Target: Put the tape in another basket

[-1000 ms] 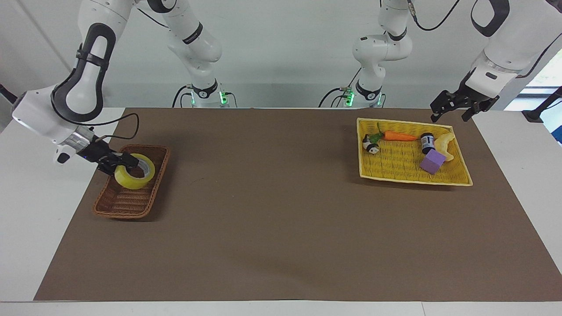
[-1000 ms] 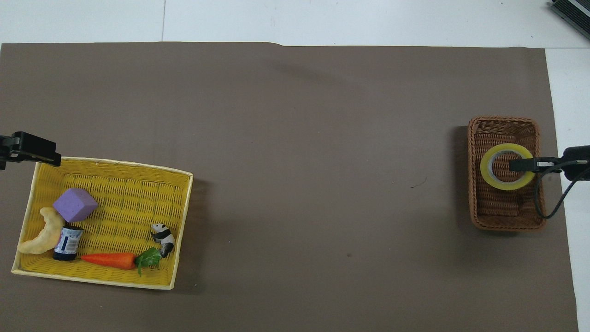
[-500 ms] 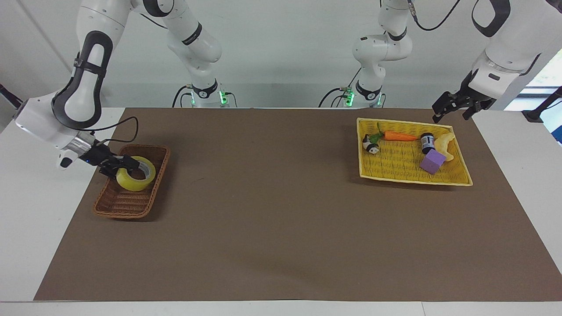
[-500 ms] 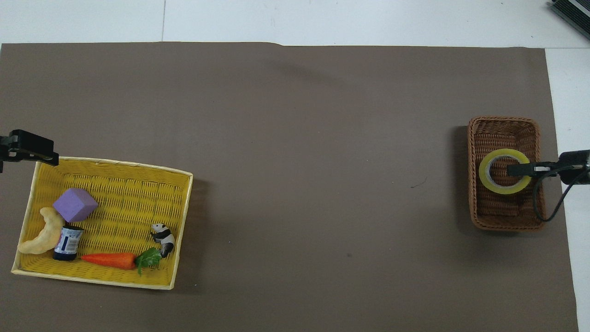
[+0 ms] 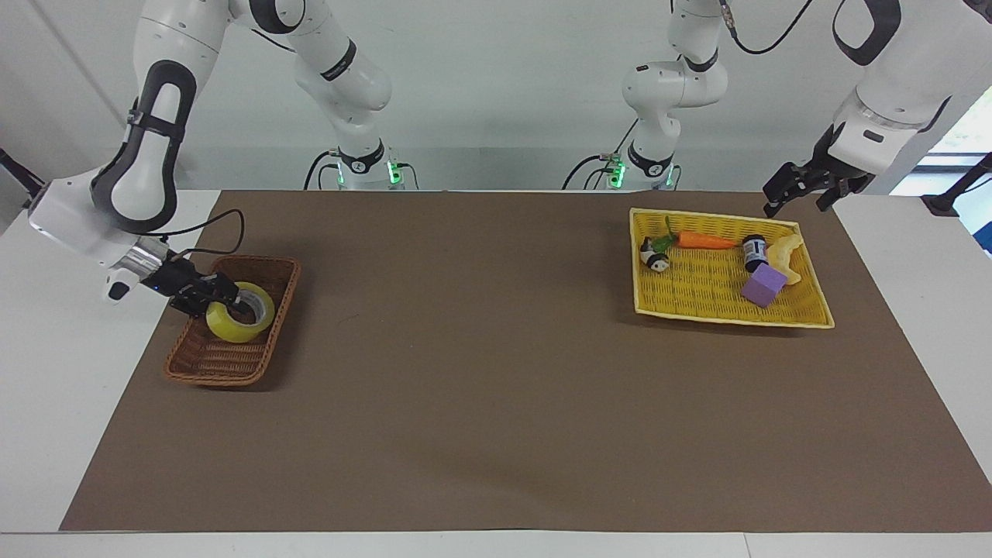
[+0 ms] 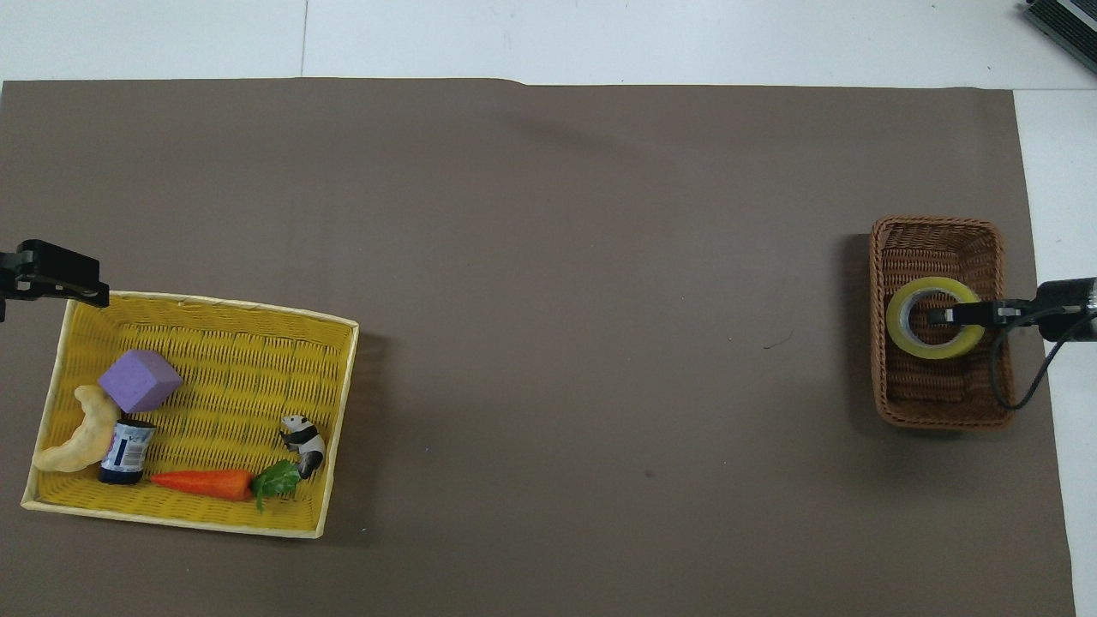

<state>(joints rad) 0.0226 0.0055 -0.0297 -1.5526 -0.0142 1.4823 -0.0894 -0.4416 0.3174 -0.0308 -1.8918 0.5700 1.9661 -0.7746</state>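
A yellow tray [image 6: 206, 334] of toys is seen at the left arm's end, with the left gripper [image 6: 51, 274] spread wide and empty just beside it. At the right arm's end, the tape [image 6: 934, 318] lies in the basket [image 6: 938, 403]; the right gripper [image 6: 964, 314] reaches over its rim, opening to release the tape

I see the tape [image 5: 241, 311] glowing translucent yellow around a pale core, against the dark-brown weave of the basket [image 5: 203, 360]. My right gripper [image 5: 219, 297] reads black, under a white arm with black panels. The table cover [image 5: 496, 387] is flat brown, the table [image 5: 46, 403] white at its edges. In the bright-yellow woven tray [image 5: 697, 288] I've got a purple cube [image 5: 763, 284], an orange carrot [image 5: 707, 241] with green leaves, a black-and-white panda [image 5: 656, 256], a dark jar [image 5: 753, 252] with a white label.
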